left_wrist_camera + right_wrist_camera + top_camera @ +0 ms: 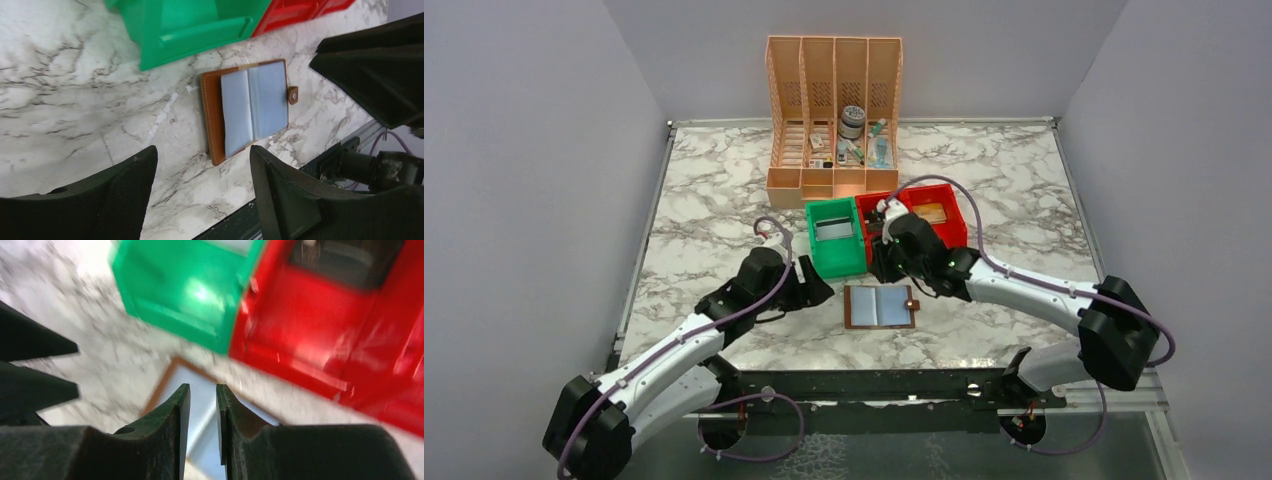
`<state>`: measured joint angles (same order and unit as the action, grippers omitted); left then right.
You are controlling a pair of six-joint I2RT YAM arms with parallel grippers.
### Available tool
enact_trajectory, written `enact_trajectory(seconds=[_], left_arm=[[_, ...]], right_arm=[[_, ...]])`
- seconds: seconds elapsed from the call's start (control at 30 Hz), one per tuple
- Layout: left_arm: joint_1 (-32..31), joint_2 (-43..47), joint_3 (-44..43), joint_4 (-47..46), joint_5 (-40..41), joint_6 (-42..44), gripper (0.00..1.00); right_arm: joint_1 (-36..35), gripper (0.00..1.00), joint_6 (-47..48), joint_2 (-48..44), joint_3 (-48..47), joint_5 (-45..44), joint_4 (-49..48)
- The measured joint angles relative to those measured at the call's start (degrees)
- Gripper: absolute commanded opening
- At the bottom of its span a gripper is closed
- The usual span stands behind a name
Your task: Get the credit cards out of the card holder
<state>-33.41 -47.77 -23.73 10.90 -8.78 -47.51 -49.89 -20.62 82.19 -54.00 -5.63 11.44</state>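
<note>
Top external view: the holder (880,306) lies open on the worktop (724,200), just near of the green bin (839,262) and red bin (954,235). The left end effector (200,155) stands wide and empty to its left; the right end effector (202,390), narrowly parted and empty, hovers above it.

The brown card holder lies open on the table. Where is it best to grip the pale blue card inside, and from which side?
Probably take the pale blue card by its edge at the middle fold of the card holder, coming from above: it lies flat, and brown rim borders its other edges.
</note>
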Motion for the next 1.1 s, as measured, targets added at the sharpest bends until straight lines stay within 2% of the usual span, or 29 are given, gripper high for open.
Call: enact_trajectory(seconds=[0.17, 0.27, 0.37, 0.6, 0.9, 1.1], left_arm=[[-7.08, -5.29, -0.35, -2.95, 1.05, 0.02, 0.68], [-12.00, -10.27, -2.27, -3.96, 2.80, -0.17, 0.68], [-15.06, -14.45, -4.96, -5.42, 3.98, -0.17, 0.63], [-17.62, -22.84, -10.27, -8.11, 5.14, 0.76, 0.52], [-18.49, -29.88, -10.71, -9.07, 5.05, 1.81, 0.49], [-19.17, -32.54, -10.73, -9.18, 4.94, 2.25, 0.32]], right_arm=[[0.02, 0.27, -5.92, -5.68, 12.63, 1.95, 2.71], [0.02, 0.30, -9.44, -7.10, 15.93, 3.21, 3.76], [0.02, 0.34, -12.33, -8.20, 17.66, 3.85, 4.50], [0.02, 0.38, -15.89, -8.26, 17.92, 3.30, 5.62], [0.02, 0.42, -18.14, -6.43, 17.97, 1.55, 8.50], [0.02, 0.47, -18.80, -5.46, 17.99, 0.66, 8.92]])
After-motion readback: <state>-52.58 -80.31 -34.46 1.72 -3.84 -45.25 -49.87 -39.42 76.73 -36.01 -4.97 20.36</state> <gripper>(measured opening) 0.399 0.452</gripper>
